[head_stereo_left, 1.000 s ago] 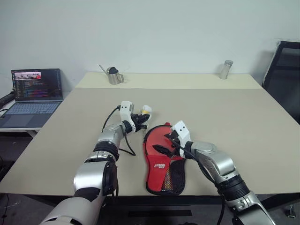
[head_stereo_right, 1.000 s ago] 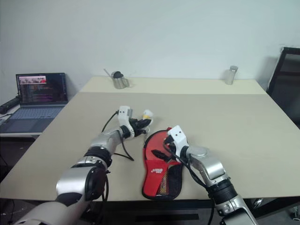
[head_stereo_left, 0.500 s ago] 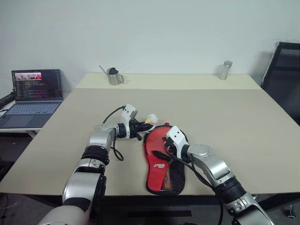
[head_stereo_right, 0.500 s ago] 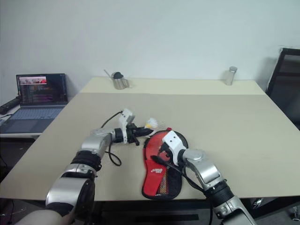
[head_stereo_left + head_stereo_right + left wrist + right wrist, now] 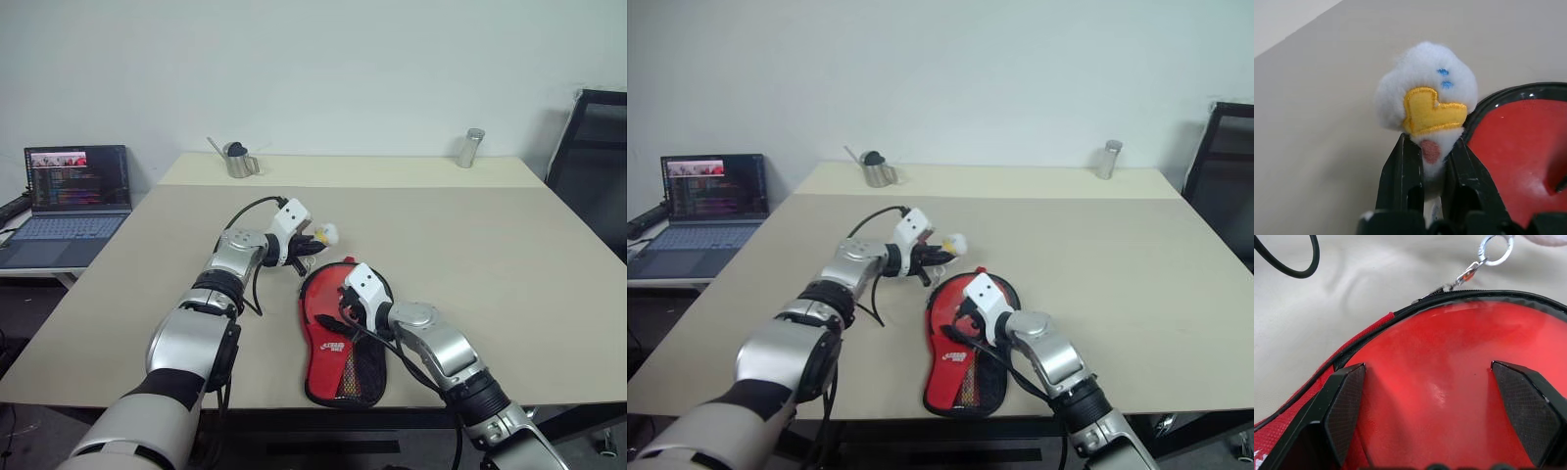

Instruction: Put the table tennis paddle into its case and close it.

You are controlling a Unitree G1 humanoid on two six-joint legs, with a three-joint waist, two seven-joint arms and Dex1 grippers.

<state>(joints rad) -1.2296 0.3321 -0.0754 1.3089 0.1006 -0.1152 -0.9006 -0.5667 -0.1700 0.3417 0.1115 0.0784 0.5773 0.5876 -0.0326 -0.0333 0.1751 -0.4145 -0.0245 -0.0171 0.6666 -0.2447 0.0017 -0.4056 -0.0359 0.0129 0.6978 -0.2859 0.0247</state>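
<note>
The case lies red side up near the table's front edge, its mesh pocket toward me. Inside its round head shows the glossy red face of the table tennis paddle, bordered by the black zipper edging; the handle is hidden. The white-yellow charm hangs from a metal ring at the zipper. My left gripper is shut on the charm just beyond the case's far rim. Over the round head my right gripper stands open, its fingers spread wide across the red face.
A laptop sits on a side desk at the left. At the table's far edge stand a metal watering can and a metal cylinder. A black chair is at the right.
My left gripper has carried the charm to the right and a little up along the case's far rim while the wrist rolled. The right gripper has kept still on the case.
</note>
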